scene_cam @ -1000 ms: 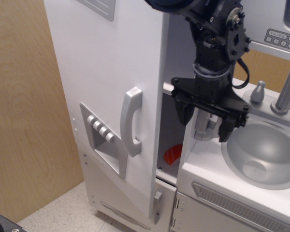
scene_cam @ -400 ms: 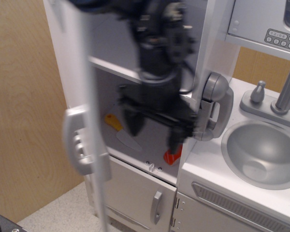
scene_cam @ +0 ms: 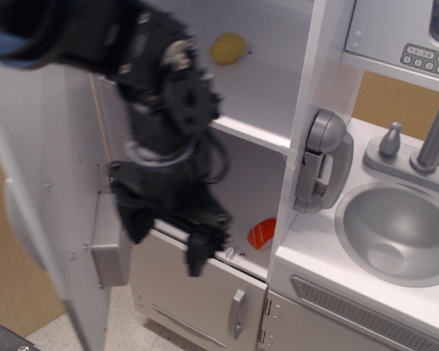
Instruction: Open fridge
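Single view, observation.image. Fridge at centre-left: tall white cabinet, big door swung wide to left, inner face toward camera. Interior exposed: yellow item on upper level, orange item low at right wall. Gripper blurred, in doorway beside door's inner face; jaws part spread, nothing visibly held, contact with door not discernible. Judgement: opening nearly complete. You: push outward along hinge arc, slow near limit, keep jaws clear of shelf. Sink well apart.
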Tool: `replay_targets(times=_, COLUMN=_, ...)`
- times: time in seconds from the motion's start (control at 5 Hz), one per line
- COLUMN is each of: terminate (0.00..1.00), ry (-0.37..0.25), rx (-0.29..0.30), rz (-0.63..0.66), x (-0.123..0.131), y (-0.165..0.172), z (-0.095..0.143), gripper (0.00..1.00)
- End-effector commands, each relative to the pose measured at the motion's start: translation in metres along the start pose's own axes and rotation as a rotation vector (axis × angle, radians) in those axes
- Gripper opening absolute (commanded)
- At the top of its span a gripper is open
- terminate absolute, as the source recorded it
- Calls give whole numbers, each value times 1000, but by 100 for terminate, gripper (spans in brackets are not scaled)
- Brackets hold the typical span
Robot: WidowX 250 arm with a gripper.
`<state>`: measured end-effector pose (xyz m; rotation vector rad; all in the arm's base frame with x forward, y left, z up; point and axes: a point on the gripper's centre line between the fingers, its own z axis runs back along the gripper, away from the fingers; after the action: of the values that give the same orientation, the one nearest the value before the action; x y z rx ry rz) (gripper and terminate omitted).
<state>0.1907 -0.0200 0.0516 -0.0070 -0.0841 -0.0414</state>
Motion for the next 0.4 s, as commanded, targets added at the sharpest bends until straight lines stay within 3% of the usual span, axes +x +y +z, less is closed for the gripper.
replay_targets(times=0.0, terminate=0, ry=-152, rx=22, rz=106, x=31, y=57, z=9, gripper=100)
replay_targets(times=0.2, terminate=0, ry=-224, rx=27, rz=119, x=57, y=86, z=-3, gripper=100)
